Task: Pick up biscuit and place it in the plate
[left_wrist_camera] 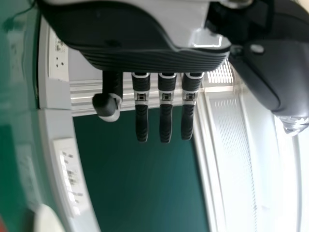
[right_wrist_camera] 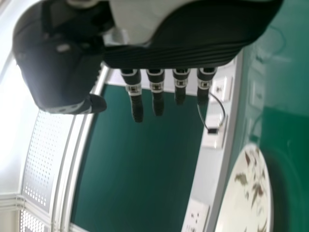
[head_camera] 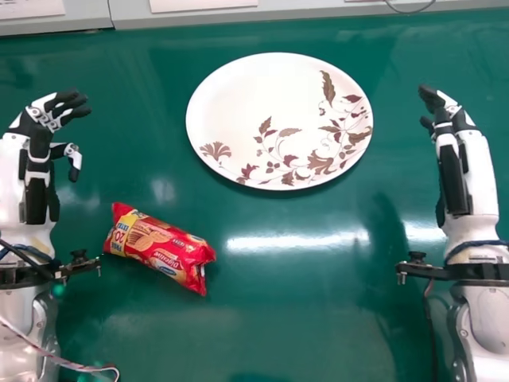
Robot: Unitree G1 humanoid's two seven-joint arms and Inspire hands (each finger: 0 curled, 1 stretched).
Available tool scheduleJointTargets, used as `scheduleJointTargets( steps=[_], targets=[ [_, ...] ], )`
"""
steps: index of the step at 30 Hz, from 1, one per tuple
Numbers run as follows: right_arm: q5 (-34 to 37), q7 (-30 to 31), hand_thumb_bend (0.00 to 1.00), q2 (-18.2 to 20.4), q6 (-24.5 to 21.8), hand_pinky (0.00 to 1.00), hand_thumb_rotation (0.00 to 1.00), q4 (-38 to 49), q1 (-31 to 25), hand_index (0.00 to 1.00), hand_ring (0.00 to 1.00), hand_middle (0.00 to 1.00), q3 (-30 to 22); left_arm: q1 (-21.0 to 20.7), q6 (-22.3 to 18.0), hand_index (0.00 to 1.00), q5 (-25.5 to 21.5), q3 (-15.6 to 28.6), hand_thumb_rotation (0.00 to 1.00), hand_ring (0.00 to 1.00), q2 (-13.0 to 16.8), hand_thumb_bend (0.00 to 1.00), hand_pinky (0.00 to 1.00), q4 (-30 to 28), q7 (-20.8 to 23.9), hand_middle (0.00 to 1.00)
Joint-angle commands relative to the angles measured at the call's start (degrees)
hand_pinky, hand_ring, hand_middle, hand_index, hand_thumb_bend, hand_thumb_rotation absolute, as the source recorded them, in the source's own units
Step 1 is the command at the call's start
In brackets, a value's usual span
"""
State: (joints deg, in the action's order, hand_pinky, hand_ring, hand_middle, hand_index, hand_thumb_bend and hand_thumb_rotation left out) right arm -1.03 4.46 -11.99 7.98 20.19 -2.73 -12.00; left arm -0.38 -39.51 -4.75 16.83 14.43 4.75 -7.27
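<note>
Green table [head_camera: 302,326], biscuit packet [head_camera: 159,248], plate [head_camera: 238,103]

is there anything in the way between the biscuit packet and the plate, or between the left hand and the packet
Nothing visible stands in the way. Bare green table lies between the biscuit packet and the plate, and nothing shows between the left hand and the packet.

On the biscuit [head_camera: 163,251], inward of the left hand [head_camera: 49,115] and nearer the robot, "20" can be read, with "EXTRA" apparently printed beside it; the pack's other lettering cannot be made out surely.
</note>
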Motion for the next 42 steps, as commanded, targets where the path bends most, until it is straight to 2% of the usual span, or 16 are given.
scheduleJointTargets(
  steps=[1,6,10,16,20,22,25,27,32,34,36,42],
  targets=[
    [0.7,0.5,0.36,-0.8,0.4,0.96,0.12,-1.0,0.6,0.90,0.97,0.97,-0.3,3.2,-0.6,0.75,1.6,-0.2,0.67,0.75,0.2,1.00,0.00,1.3,-0.2,0.78],
    [0.3,0.4,0.36,-0.8,0.0,0.96,0.12,-0.8,0.7,0.91,0.96,0.97,-0.6,3.1,0.2,0.76,1.5,-0.3,0.68,0.77,1.6,1.00,0.00,0.7,-1.2,0.77],
    [-0.5,-0.3,0.38,-0.4,-0.4,0.94,0.16,1.1,-0.8,0.90,0.95,0.96,-0.8,3.4,-0.3,0.79,0.0,-0.1,0.67,0.82,3.8,1.00,0.00,0.5,-3.6,0.80],
    [-0.7,-0.9,0.41,0.2,-0.1,0.95,0.19,3.8,-4.5,0.90,0.96,0.96,-1.9,6.1,1.1,0.85,0.2,0.9,0.65,0.86,8.5,1.00,0.00,-2.6,-6.9,0.85],
    [-1.2,-1.1,0.43,-0.1,-1.1,0.94,0.23,5.0,-5.9,0.90,0.96,0.96,-2.3,8.0,2.1,0.92,1.4,0.5,0.61,0.97,12.3,1.00,0.00,-5.2,-9.6,0.93],
    [-1.4,-1.2,0.44,-0.2,-1.4,0.93,0.26,5.4,-6.1,0.90,0.95,0.95,-2.5,8.4,2.2,0.95,2.5,-0.2,0.57,0.99,13.9,1.00,0.00,-6.2,-11.1,0.97],
    [-0.8,-0.9,0.46,-0.3,-2.6,0.93,0.30,6.1,-6.1,0.90,0.95,0.95,-3.0,8.8,0.8,0.99,5.9,-0.8,0.51,1.00,16.3,1.00,0.00,-6.7,-12.7,1.00],
    [-0.4,-0.5,0.46,-0.6,-3.0,0.93,0.28,6.4,-6.0,0.90,0.96,0.96,-3.3,8.9,-0.3,1.00,9.7,-0.7,0.49,1.00,17.4,1.00,0.00,-7.1,-12.4,1.00],
    [0.0,0.7,0.44,-1.7,-3.3,0.93,0.26,6.4,-5.6,0.92,0.96,0.97,-4.1,9.5,-3.5,1.00,20.8,0.0,0.61,1.00,19.2,1.00,0.00,-8.2,-9.3,1.00],
    [0.0,0.8,0.44,-2.0,-3.9,0.94,0.25,6.5,-5.2,0.92,0.97,0.97,-4.3,9.5,-4.2,1.00,23.8,-0.1,0.64,1.00,19.8,1.00,0.00,-8.9,-8.3,1.00],
    [-0.3,0.8,0.44,-2.4,-4.2,0.92,0.26,6.4,-4.8,0.92,0.95,0.97,-4.3,9.4,-4.4,1.00,25.4,-0.5,0.64,1.00,20.4,1.00,0.00,-9.6,-7.9,1.00],
    [0.2,1.7,0.45,-3.2,-3.4,0.93,0.28,5.6,-4.1,0.92,0.95,0.97,-4.5,8.3,-5.6,1.00,25.7,-3.2,0.61,1.00,22.1,1.00,0.00,-10.3,-8.5,1.00]
  ],
)
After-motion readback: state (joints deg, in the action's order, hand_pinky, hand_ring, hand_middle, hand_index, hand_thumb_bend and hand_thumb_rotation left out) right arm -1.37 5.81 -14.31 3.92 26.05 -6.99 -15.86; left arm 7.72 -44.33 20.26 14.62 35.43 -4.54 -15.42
